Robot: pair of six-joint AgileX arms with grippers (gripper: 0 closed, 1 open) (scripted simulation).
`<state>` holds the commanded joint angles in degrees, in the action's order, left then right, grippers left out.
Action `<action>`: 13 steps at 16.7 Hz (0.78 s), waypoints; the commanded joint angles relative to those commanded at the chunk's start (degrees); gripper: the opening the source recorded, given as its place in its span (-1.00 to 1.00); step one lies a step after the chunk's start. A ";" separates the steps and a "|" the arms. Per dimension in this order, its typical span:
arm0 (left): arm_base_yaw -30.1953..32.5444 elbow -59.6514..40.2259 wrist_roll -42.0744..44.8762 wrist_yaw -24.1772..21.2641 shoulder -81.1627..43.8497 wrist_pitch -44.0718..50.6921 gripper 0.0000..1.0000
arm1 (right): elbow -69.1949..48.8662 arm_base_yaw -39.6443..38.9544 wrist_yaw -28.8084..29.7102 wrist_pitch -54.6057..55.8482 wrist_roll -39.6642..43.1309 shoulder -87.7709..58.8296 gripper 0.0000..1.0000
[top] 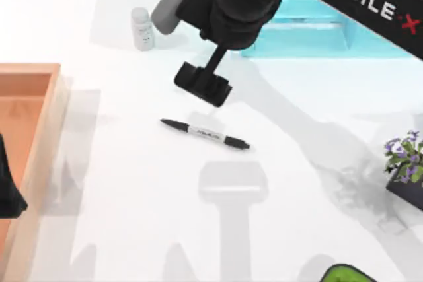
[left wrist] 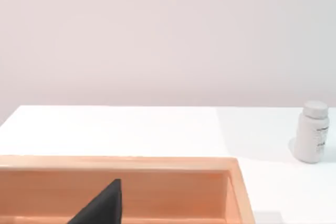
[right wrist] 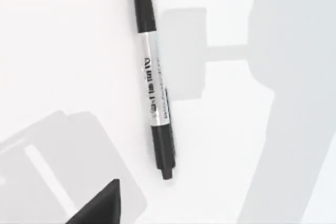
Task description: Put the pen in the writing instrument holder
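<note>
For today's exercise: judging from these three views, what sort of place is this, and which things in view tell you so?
Most likely a simulated tabletop workspace for robot handling practice, not a real room. A plain white table carries scattered props: the pen, a small white bottle, a wooden tray and a translucent blue rack. The right hand hangs above the pen.

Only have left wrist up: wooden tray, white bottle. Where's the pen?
Observer: The pen lies flat near the middle of the table, with nothing gripping it.
Operator: Right arm?
Observer: The right gripper hangs just past the pen, on its far side.
Operator: Holder?
Observer: Probably the light-blue container at the far right, partly hidden behind the right arm.
Operator: My arm?
Observer: The left gripper is parked over the wooden tray at the table's left.
</note>
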<state>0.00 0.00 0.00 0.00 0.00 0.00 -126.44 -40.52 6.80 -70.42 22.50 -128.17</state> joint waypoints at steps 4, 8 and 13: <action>0.00 0.00 0.00 0.00 0.00 0.00 1.00 | -11.81 -2.58 2.59 -7.54 1.38 -13.95 1.00; 0.00 0.00 0.00 0.00 0.00 0.00 1.00 | -16.22 -3.38 3.81 -10.60 1.75 -19.41 1.00; 0.00 0.00 0.00 0.00 0.00 0.00 1.00 | -16.08 -3.07 3.72 -10.50 1.71 -19.50 1.00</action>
<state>0.00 0.00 0.00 0.00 0.00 0.00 -142.52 -43.58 10.53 -80.92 24.21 -147.66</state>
